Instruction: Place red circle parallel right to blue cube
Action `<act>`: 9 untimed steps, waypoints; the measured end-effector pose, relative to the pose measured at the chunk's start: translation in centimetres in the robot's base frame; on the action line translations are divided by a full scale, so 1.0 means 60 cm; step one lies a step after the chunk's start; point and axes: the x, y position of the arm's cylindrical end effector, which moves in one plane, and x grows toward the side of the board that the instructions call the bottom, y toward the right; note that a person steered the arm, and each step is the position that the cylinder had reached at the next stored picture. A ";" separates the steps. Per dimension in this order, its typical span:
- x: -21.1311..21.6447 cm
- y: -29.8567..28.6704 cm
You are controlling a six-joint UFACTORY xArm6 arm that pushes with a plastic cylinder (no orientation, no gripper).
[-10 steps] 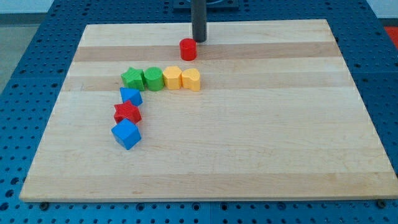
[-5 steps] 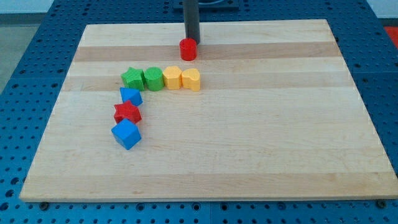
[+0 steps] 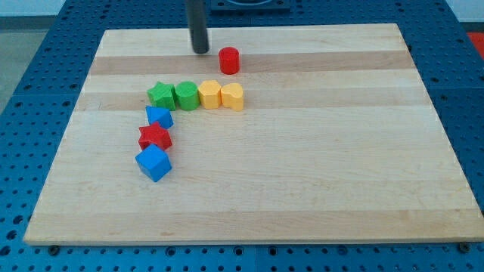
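**Operator:** Report the position of my tip and the workpiece.

**Technician:** My tip (image 3: 200, 51) rests on the wooden board (image 3: 318, 174) near the view's top, just beside the red circle (image 3: 229, 60) on its left and slightly above it, with a clear gap between them. The red circle stands alone, above the row formed by the green star-like block (image 3: 159, 95), green cylinder (image 3: 185, 95), yellow hexagonal block and yellow rounded block (image 3: 233, 97). The blue cube (image 3: 153, 162) sits at the lower end of a column, below the red star-like block (image 3: 155, 137) and a second blue block (image 3: 159, 116).

**Operator:** Claw state?

**Technician:** The arm carries no claw. It ends in a plain rod, so there is nothing to stand apart, together or clamped.

**Operator:** How should this step be executed?

**Technician:** In my judgement, the red circle must travel toward the view's bottom, passing to the right of the yellow rounded block, then stop level with the blue cube on its right side. Set my tip at the circle's upper-left edge and push through its centre. An off-centre push may let the round body slip sideways. Keep clear of the yellow blocks; contact there would likely disturb the row.

**Operator:** Orientation and long axis?

**Technician:** The red circle is a short upright cylinder with its flat face up. Its axis is vertical. In plan it is round, so it has no heading and needs no rotation.
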 end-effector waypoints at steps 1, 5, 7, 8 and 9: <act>0.016 -0.010; 0.077 0.074; 0.133 0.274; 0.136 0.274; 0.097 0.309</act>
